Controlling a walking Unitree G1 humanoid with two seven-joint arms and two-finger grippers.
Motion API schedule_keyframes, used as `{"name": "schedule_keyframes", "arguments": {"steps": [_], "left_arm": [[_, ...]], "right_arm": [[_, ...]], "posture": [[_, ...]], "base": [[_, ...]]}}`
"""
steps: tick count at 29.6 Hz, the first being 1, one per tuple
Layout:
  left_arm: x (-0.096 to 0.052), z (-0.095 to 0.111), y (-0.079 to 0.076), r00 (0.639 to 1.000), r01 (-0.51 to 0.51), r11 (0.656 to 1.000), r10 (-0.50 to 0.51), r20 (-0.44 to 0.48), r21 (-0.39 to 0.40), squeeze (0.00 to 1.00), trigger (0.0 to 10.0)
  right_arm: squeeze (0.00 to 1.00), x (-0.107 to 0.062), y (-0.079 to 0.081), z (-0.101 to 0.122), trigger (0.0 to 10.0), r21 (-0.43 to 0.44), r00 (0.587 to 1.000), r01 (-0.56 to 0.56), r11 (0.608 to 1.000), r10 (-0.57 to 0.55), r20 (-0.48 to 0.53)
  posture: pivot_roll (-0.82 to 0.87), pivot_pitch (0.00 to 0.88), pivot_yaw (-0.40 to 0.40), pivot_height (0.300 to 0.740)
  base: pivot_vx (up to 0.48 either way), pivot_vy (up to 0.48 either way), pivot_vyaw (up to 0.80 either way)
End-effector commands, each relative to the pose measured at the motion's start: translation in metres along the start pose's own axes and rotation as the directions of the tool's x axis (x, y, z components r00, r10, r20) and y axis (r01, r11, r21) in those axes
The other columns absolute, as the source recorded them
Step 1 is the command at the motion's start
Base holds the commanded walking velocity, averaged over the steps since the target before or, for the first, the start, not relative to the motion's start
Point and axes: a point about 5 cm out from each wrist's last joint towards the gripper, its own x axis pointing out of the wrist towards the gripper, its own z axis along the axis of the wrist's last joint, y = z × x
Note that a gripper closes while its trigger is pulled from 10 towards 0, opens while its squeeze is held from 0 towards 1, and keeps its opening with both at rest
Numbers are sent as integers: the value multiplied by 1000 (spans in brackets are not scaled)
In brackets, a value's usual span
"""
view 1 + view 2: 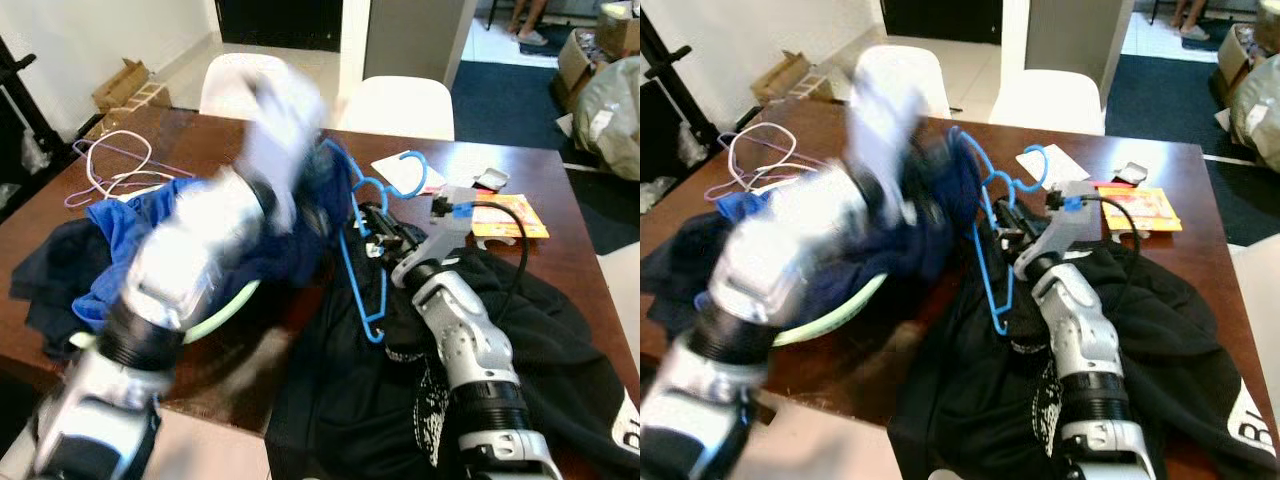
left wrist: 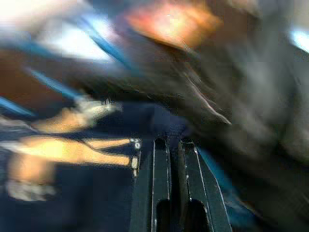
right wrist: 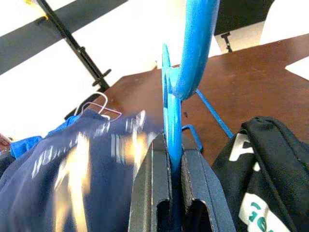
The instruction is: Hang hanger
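While right gripper (image 3: 166,159) pinches it, blue hanger (image 1: 362,262) stands hook-up.

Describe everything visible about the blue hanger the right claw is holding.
The blue hanger looks like thin, glossy plastic, with a curved hook at the top and slim arms running down to a lower corner. The right claw is shut on its neck just below the hook, holding it up off the brown table and tilted. Its frame hangs over the black garment, and dark blue cloth presses against one side. The blurred left arm is close to it.
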Motion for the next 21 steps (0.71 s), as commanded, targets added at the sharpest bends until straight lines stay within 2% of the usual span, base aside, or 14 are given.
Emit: {"name": "schedule_keyframes", "arguments": {"steps": [1,5,7,8,9,10,11,12,13,15,16,17,20,21], "left_arm": [[-2,-13,-15,997,43,999,-43,-65,-3,0,0],[-3,-17,-14,996,37,999,-36,-76,6,0,0],[-9,-15,-11,996,66,997,-63,-62,37,0,0],[-14,-13,-15,991,124,990,-121,-48,62,0,353],[-21,-11,-21,980,196,977,-194,-39,88,0,7804],[-26,-11,-27,970,243,965,-240,-42,98,0,7804],[-32,-9,-33,955,297,952,-295,-30,82,1000,10000],[-32,-9,-33,955,297,952,-295,-30,82,1000,10000],[-39,-7,-37,939,344,937,-343,-20,63,1000,10000],[-55,9,-33,926,370,929,-371,67,20,1000,10000],[-55,9,-33,926,370,929,-371,67,20,1000,10000],[-64,22,-20,933,334,942,-328,151,-20,1000,10000],[-71,30,-10,933,308,950,-292,209,-48,1000,10000],[-80,41,10,940,232,967,-197,279,-100,1000,10000]], "right_arm": [[0,-1,1,-3,10000,11,1000,-8,1000,8,-12],[0,0,1,-4,10000,13,1000,-10,1000,10,-14],[0,0,0,-3,10000,14,1000,-6,1000,6,-8],[0,0,-2,-1,10000,21,1000,6,1000,-6,4],[0,0,-4,1,10000,21,1000,21,1000,-21,12],[0,0,-6,2,10000,22,999,31,999,-32,18],[0,-1,-8,3,10000,22,999,37,999,-37,19],[0,-1,-8,3,10000,22,999,37,999,-37,19],[0,-1,-9,3,10000,21,999,38,999,-38,18],[0,-1,-9,2,10000,16,999,36,999,-36,12],[0,-1,-9,2,10000,16,999,36,999,-36,12],[0,-1,-8,2,10000,13,999,34,999,-34,9],[0,-1,-8,1,10000,12,999,33,999,-33,7],[0,-1,-8,1,10000,13,999,32,999,-32,4]], "posture": [[56,103,46,740],[56,103,46,740],[58,102,44,740],[58,102,45,740],[58,102,45,740],[58,102,45,740],[58,103,45,740],[58,103,45,740],[58,103,45,740],[57,105,44,740],[57,105,44,740],[59,106,43,740],[60,106,42,740],[64,107,40,740]], "base": [[0,0,0],[0,0,0],[0,0,0],[0,0,0],[0,0,0],[0,0,0],[0,0,0],[0,0,0],[0,0,0],[0,0,0],[0,0,0],[0,0,0],[0,0,0],[0,0,0]]}}
